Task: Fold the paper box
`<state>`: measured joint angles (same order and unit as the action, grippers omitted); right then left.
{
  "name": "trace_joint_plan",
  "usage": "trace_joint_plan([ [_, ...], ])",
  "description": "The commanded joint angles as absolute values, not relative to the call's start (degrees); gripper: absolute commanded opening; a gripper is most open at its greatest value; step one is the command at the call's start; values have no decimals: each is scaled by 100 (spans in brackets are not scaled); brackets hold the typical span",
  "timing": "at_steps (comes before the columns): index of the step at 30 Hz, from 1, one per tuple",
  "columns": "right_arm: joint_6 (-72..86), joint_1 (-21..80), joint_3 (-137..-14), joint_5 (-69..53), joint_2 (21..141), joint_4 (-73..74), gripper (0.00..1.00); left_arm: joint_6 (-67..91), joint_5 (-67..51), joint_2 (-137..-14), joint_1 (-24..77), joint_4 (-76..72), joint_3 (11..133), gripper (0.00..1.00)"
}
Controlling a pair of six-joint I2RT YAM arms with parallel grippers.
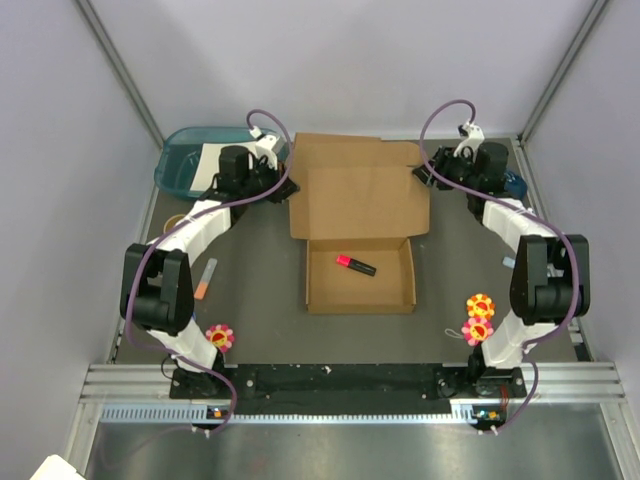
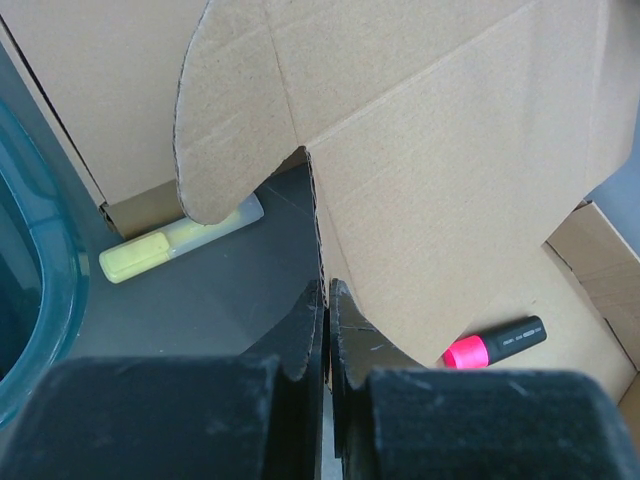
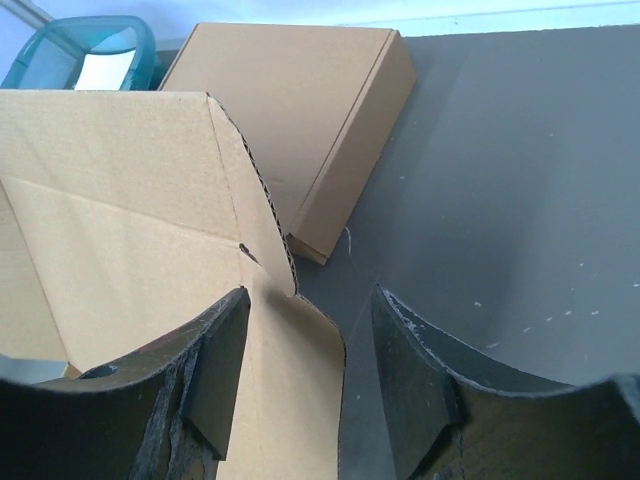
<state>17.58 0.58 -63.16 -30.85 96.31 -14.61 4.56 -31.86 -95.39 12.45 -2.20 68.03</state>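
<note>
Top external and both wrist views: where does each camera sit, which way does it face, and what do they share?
Top external: above and behind the bases, looking down; both arms whole, left gripper and right gripper at the paper box lid corners.
Left wrist: at the lid's left edge, looking along its fingers, which pinch the cardboard.
Right wrist: at the lid's right corner, facing left toward the teal tray; open fingers straddle a flap.
Shared: left wrist and top external both show the pink highlighter.
</note>
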Motion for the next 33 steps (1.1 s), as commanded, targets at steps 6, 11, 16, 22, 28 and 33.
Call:
trace_joint_plan([
  [6,1741,97,-6574,-3472,9765,-1574,50,255,-3032,-9387,1309,-290,6882,0],
  [11,1705,114,-6566,-3463,9747,-1450,41,255,-3032,-9387,1327,-299,6891,0],
  [16,1670,184,-6513,-3481,9677,-1354,23,281,-3006,-9360,1336,-290,6891,0],
  [22,1793,281,-6144,-3349,9317,-1529,12,404,-2638,-9123,1406,-527,6680,0],
  [28,1802,650,-5696,-2498,8527,-1371,5,870,-2154,-8719,1608,-1255,6040,0],
  [33,1863,1089,-5266,-1506,7807,-1169,0,1072,-1267,-8420,1976,-1625,5547,0],
])
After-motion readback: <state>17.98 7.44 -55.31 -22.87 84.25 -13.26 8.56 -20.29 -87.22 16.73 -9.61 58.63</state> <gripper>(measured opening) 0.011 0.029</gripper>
